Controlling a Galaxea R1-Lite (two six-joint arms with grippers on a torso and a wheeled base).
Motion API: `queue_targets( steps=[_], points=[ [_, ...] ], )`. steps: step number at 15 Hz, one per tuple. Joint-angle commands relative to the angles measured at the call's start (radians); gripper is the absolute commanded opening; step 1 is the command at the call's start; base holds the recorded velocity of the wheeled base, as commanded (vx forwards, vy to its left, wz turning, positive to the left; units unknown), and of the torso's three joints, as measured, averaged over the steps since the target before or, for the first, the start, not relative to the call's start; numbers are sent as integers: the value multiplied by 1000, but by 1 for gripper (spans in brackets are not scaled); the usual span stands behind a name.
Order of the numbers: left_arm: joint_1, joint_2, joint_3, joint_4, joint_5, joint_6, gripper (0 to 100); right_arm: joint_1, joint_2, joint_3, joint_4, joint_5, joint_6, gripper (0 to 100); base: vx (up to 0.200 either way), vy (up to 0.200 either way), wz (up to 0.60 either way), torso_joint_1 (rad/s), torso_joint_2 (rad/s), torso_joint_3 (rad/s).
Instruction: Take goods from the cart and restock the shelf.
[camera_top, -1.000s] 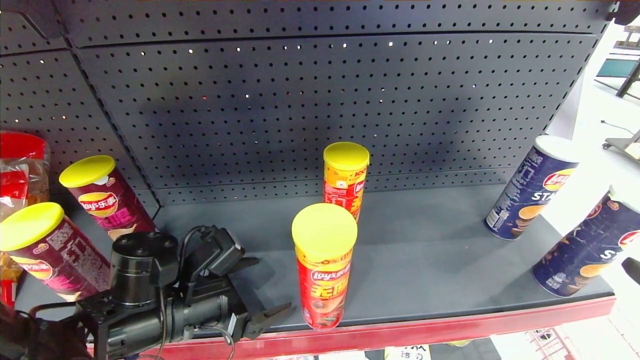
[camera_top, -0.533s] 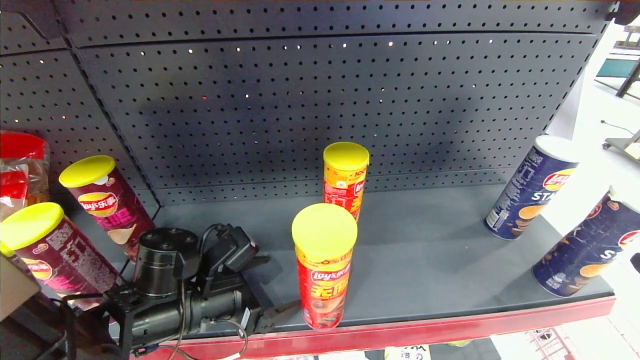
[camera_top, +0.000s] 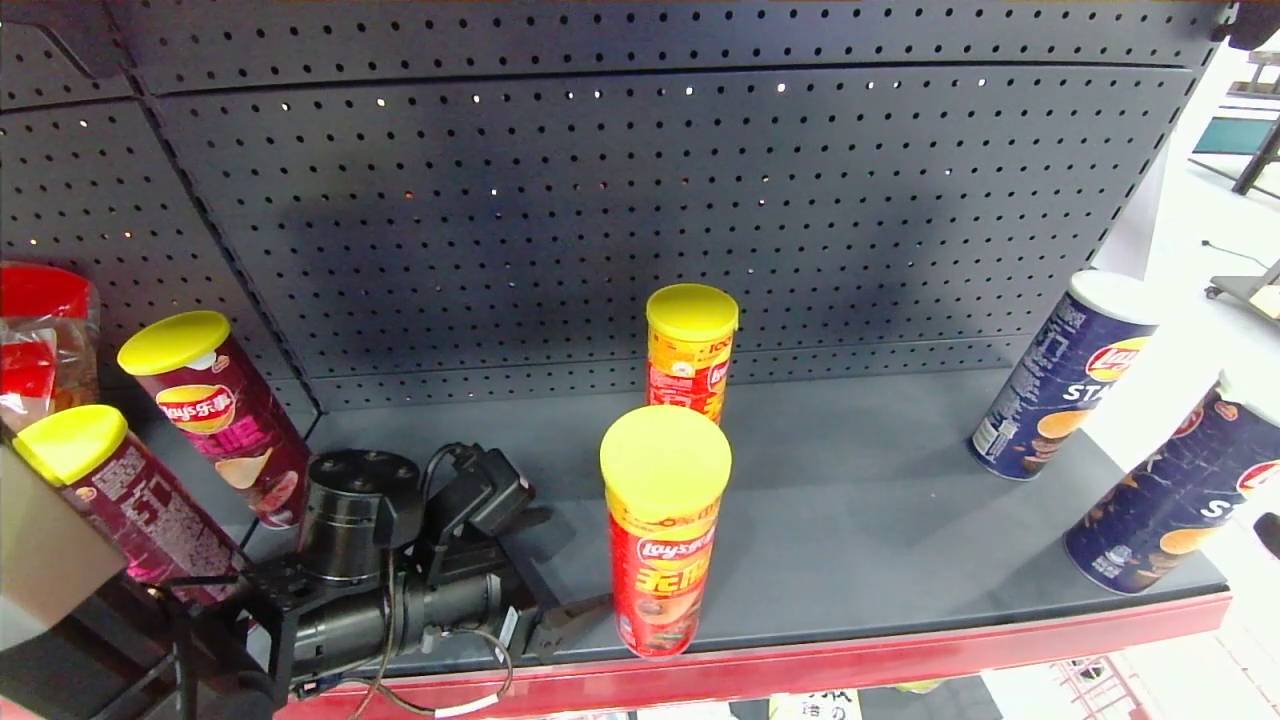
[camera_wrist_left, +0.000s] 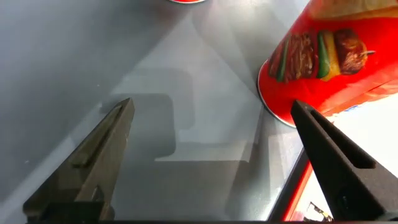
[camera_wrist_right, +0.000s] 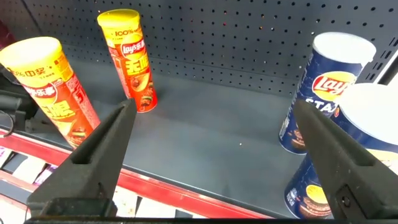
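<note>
Two red chip cans with yellow lids stand on the dark shelf (camera_top: 850, 520): one near the front edge (camera_top: 662, 560), one behind it (camera_top: 688, 355). My left gripper (camera_top: 558, 572) lies low over the shelf just left of the front can, open, with nothing between its fingers. Its lower fingertip (camera_top: 590, 608) is at that can's base. In the left wrist view the gripper (camera_wrist_left: 211, 155) hangs over bare shelf, with the front can's base (camera_wrist_left: 323, 68) beside one finger. My right gripper (camera_wrist_right: 211, 149) is open in front of the shelf, facing the bare shelf between the red and blue cans.
Two maroon cans (camera_top: 215, 420) (camera_top: 115, 495) stand at the shelf's left. Two blue cans (camera_top: 1060, 375) (camera_top: 1180, 490) stand at the right, also in the right wrist view (camera_wrist_right: 323, 87). A pegboard wall (camera_top: 650, 220) backs the shelf and a red lip (camera_top: 900, 655) runs along its front.
My left arm has moved right along the shelf front toward the front red can. That can has shifted a little to the right.
</note>
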Motion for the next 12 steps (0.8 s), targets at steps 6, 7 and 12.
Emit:
queue_targets(
  steps=[6, 7, 12],
  points=[
    [-12, 29, -25, 0, 0, 0, 100, 1, 4, 1, 1, 0, 0, 100, 0, 0, 0, 0, 0, 0],
    [-12, 33, -31, 0, 0, 0, 100, 1, 6, 1, -1, 0, 0, 100, 0, 0, 0, 0, 0, 0],
    [-13, 49, -53, 0, 0, 1, 100, 1, 6, 1, 13, 0, 0, 100, 0, 0, 0, 0, 0, 0]
  ],
)
